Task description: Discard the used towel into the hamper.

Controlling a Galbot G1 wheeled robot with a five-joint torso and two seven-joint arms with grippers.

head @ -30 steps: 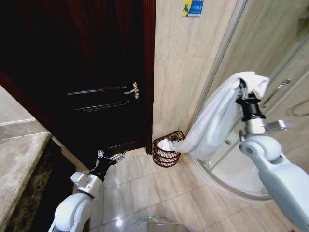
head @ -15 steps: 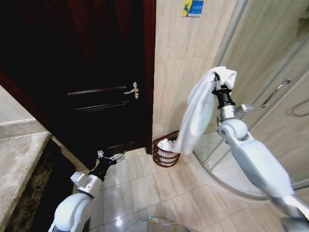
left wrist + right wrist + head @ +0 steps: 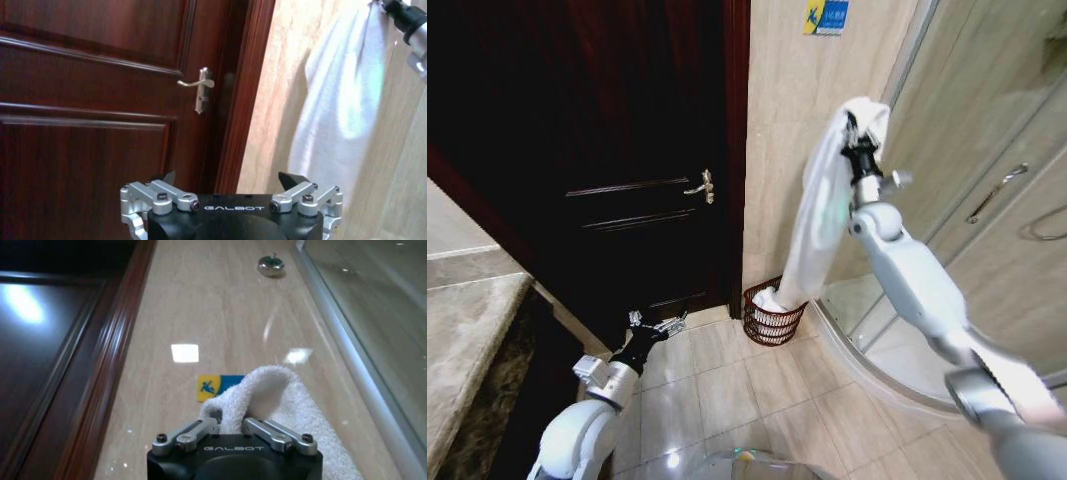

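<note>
My right gripper [image 3: 859, 128] is raised high against the beige wall, shut on the top of the white towel [image 3: 819, 215]. The towel hangs straight down, and its lower end rests inside the hamper [image 3: 770, 318], a small dark reddish-brown wire basket on the floor beside the door frame. From the right wrist camera, the towel [image 3: 267, 392] bunches up between the fingers [image 3: 193, 432]. My left gripper [image 3: 655, 327] stays at about door-handle height in front of the door, open, and in its own view [image 3: 230, 187] it faces the door and its frame, with the hanging towel [image 3: 340, 100] off to the right.
A dark wooden door [image 3: 627, 150] with a lever handle [image 3: 701, 186] stands left of the hamper. A curved glass shower enclosure [image 3: 987, 200] rises on the right. A stone counter [image 3: 467, 340] is at the left edge. Tiled floor [image 3: 757, 390] lies in front.
My right arm has swung left and upward with the towel, from in front of the shower glass to above the hamper. The towel now hangs nearly vertical. The left arm has not moved.
</note>
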